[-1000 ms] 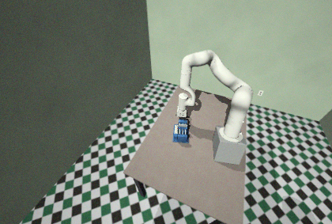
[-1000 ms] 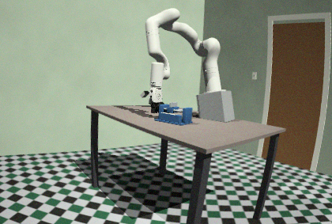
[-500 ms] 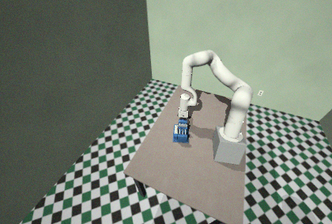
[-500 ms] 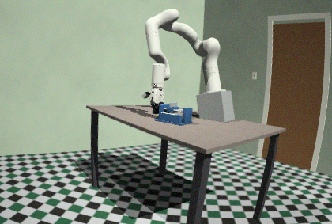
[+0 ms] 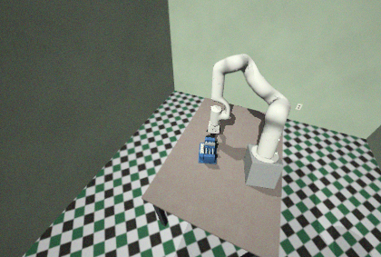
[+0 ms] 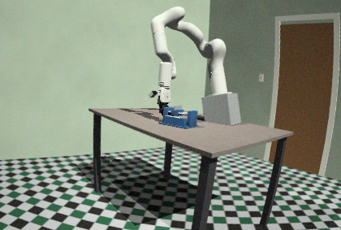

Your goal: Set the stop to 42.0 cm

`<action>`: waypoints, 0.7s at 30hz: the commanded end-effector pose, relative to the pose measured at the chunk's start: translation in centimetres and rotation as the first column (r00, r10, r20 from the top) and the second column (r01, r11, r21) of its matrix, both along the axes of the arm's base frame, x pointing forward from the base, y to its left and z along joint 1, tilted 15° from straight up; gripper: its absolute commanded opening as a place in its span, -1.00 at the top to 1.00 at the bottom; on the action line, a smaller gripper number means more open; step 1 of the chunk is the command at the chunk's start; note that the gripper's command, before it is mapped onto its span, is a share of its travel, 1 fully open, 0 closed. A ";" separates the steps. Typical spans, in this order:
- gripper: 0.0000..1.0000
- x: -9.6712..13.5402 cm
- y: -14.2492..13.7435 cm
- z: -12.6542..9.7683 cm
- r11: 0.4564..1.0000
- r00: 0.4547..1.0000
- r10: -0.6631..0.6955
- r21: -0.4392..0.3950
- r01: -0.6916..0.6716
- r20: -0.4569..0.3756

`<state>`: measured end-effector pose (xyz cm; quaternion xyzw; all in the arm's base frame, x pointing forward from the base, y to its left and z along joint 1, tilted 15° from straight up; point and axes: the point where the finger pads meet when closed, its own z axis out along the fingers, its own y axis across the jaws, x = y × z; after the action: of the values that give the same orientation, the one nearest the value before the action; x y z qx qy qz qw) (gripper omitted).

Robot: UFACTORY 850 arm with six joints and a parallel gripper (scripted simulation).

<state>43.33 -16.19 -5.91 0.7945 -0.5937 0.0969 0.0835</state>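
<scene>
1. The pincer (image 6: 162, 110) points straight down, clamped on the handwheel (image 6: 166, 111) at the far end of the blue stop fixture (image 6: 179, 119)
2. The fixture sits on the brown counter (image 6: 227, 136), near the arm's grey pedestal (image 6: 233, 116)
</scene>
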 end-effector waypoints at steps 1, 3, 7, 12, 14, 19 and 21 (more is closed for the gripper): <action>0.88 0.0 0.3 1.1 1.000 1.000 0.000 0.000 0.000 0.001; 0.88 0.1 0.4 1.4 1.000 1.000 0.000 0.000 0.000 0.001; 0.88 0.3 0.6 1.9 1.000 1.000 0.000 0.000 0.000 0.001; 0.88 0.7 0.8 2.3 1.000 1.000 0.000 0.000 0.000 0.001; 0.88 0.7 0.8 2.4 1.000 1.000 0.000 0.000 0.000 0.001; 0.88 1.2 1.1 2.7 1.000 1.000 0.000 0.000 0.000 0.001; 0.88 1.5 1.2 2.9 1.000 1.000 0.000 0.000 0.000 0.001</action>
<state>44.31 -15.19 -3.32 0.7944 -0.5937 0.0978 0.0827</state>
